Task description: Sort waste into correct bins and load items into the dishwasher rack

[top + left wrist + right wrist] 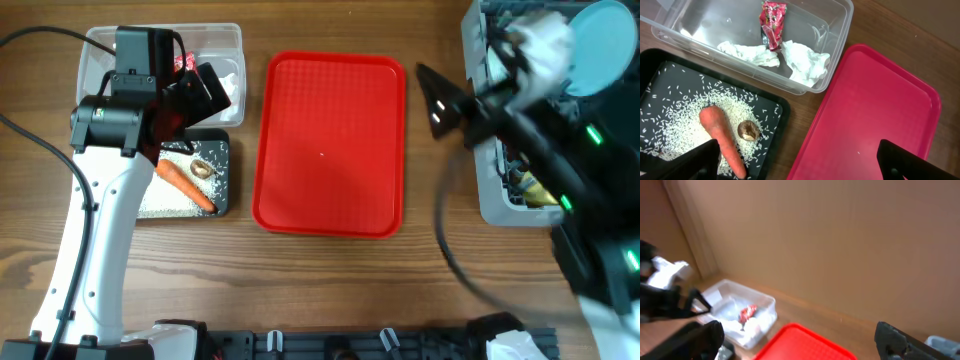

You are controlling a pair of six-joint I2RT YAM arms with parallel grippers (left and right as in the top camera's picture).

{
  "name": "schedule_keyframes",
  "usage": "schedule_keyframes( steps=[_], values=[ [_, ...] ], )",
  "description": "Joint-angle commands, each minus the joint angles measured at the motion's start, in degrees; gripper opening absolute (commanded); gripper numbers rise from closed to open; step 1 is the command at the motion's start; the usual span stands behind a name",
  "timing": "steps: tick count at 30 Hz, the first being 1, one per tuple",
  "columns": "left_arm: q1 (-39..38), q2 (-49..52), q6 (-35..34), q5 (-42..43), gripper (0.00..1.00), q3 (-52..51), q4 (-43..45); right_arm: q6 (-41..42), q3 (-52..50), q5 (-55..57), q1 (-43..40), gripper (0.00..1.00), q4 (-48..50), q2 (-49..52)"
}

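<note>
We are finding carrot (pixel 722 137), rice (pixel 680 132) and brown lump (pixel 748 130) in the black tray (pixel 670 62), lower left; tissue (pixel 805 60) and wrapper (pixel 772 22) in the clear tub (pixel 837 25) above. Plate (pixel 605 45) is standing in the rack (pixel 492 205), upper right overhead. Left gripper (pixel 797 150) and right gripper (pixel 799 330) are both released, empty. Sorting is looking done; other dishes hidden

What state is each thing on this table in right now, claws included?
left gripper, open, holding nothing
right gripper, open, holding nothing
clear tub, holds the wrapper and crumpled tissue
black tray, holds scattered rice, the carrot and a brown lump
red tray, nothing on it
plate, in the rack
</note>
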Motion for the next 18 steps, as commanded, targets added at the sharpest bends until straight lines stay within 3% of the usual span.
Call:
schedule_keyframes(
  steps=[1, 5, 15, 18],
  values=[
    [0.37, 0.11, 0.07, -0.98, 1.0, 0.15, 0.13, 1.4, 0.26, 6.56, 0.02, 1.0, -2.34, -5.97],
    [0.37, 0.11, 0.07, -0.98, 1.0, 0.15, 0.13, -6.49, 0.26, 14.75, 0.02, 1.0, -9.22, -12.44],
    [0.37, 0.11, 0.07, -0.98, 1.0, 0.15, 0.13, -3.48, -0.04, 25.92, 0.02, 1.0, -29.66, -22.16],
    [0.37, 0.11, 0.07, -0.98, 1.0, 0.15, 0.13, -3.48, -2.8, 26.29, 0.02, 1.0, -30.14, -22.16]
  ],
)
